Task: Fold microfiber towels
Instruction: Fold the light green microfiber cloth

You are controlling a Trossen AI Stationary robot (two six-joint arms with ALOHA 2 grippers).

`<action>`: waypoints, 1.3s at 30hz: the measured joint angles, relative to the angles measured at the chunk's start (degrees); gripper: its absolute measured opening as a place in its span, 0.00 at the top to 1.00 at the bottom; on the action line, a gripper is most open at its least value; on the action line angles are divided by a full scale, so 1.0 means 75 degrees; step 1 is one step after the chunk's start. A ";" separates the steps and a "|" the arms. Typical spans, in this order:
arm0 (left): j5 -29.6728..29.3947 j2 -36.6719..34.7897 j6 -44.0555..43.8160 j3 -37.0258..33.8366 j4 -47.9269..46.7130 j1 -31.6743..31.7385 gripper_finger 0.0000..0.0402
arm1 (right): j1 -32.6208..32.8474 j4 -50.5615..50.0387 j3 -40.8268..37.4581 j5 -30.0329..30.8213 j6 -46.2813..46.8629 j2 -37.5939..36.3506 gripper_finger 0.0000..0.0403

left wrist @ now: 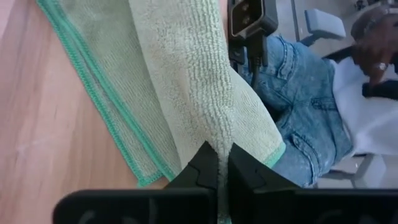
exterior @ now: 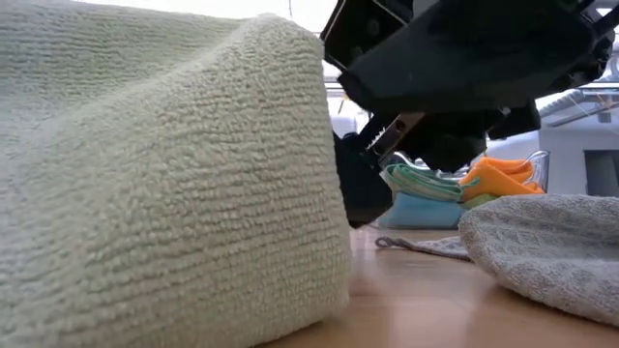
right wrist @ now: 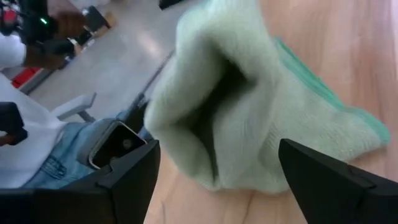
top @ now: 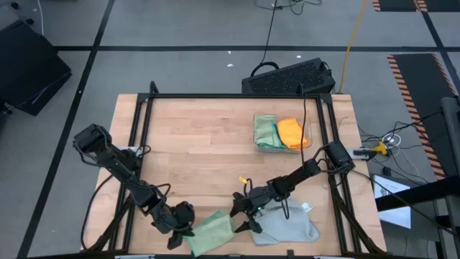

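Observation:
A pale sage green microfiber towel (top: 213,231) lies near the table's front edge, partly doubled over. In the low view it rises as a bulky hump (exterior: 164,174). My left gripper (top: 185,227) is at its left end, shut on a ridge of the cloth (left wrist: 222,152). My right gripper (top: 243,216) stands open at the towel's right end. In the right wrist view its fingers (right wrist: 219,146) flank the bunched cloth (right wrist: 236,112); I cannot tell whether they touch it. A light grey towel (top: 291,227) lies just to the right. My left gripper pinches a raised ridge of the sage towel (left wrist: 221,127) between its two fingers, near the towel's left end. The fingers come slanting down from the table's left. The cloth rises into the pinch, while the green-stitched edges (left wrist: 102,99) lie flat on the table.
A clear tray (top: 260,146) at the back right holds green, blue and orange towels (exterior: 455,184). A black case (top: 287,78) sits beyond the far edge. A seated person in jeans (left wrist: 305,93) is just past the near edge. Bare wood spans the table's middle.

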 joint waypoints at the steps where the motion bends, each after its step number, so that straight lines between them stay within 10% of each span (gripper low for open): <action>1: -0.0055 0.0000 -0.0055 0.0000 0.0000 0.0000 0.97 | 0.0002 0.0150 -0.0001 0.0057 0.0004 0.0000 0.21; 20: -0.0146 0.0000 -0.1367 0.0003 0.0087 0.0006 0.93 | 0.0402 0.0012 0.0591 0.1031 0.0062 0.0366 0.24; 34: -0.0409 0.0000 -0.0873 0.0003 0.0152 0.0012 0.84 | 0.0379 -0.0035 0.0591 0.1139 -0.0076 0.0361 0.92; 39: -0.0563 0.0000 -0.0295 0.0003 0.0138 0.0000 0.74 | 0.0212 0.0193 0.0586 0.0437 -0.0189 0.0335 0.96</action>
